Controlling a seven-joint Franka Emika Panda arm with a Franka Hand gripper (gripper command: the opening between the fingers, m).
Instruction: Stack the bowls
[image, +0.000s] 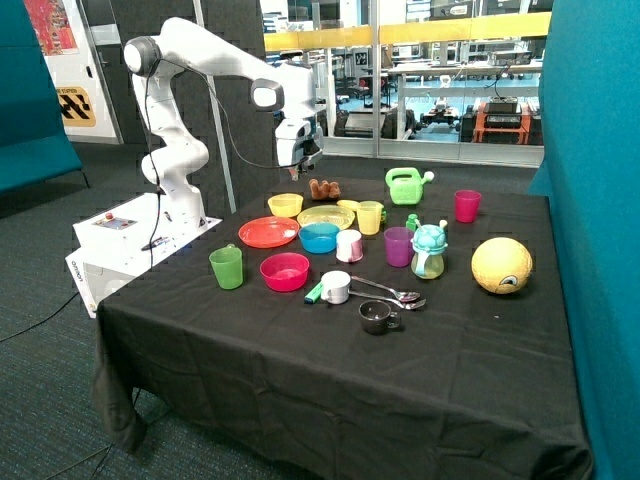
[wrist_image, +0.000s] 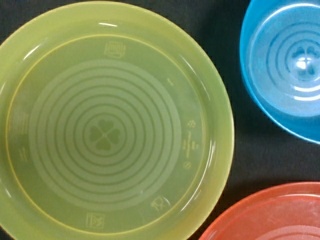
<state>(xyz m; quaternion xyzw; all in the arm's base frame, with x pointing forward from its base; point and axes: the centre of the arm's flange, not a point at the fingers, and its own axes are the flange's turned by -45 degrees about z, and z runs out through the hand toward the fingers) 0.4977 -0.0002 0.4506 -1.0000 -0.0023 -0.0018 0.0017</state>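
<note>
Three bowls stand apart on the black table. The pale yellow bowl (image: 285, 204) is at the back, the blue bowl (image: 320, 237) is in the middle and the pink-red bowl (image: 285, 271) is nearer the front. None sits in another. My gripper (image: 308, 163) hangs well above the table, over the yellow-green plate (image: 325, 216) between the yellow and blue bowls. The wrist view looks straight down on that plate (wrist_image: 110, 135), with the blue bowl (wrist_image: 287, 65) beside it. The gripper itself does not show in the wrist view.
A flat orange-red plate (image: 268, 232) lies beside the blue bowl and shows in the wrist view (wrist_image: 270, 215). A green cup (image: 227, 267), a yellow cup (image: 369, 217), a purple cup (image: 398, 246), a green watering can (image: 405, 185), spoons (image: 390, 292) and a yellow ball (image: 501, 265) crowd the table.
</note>
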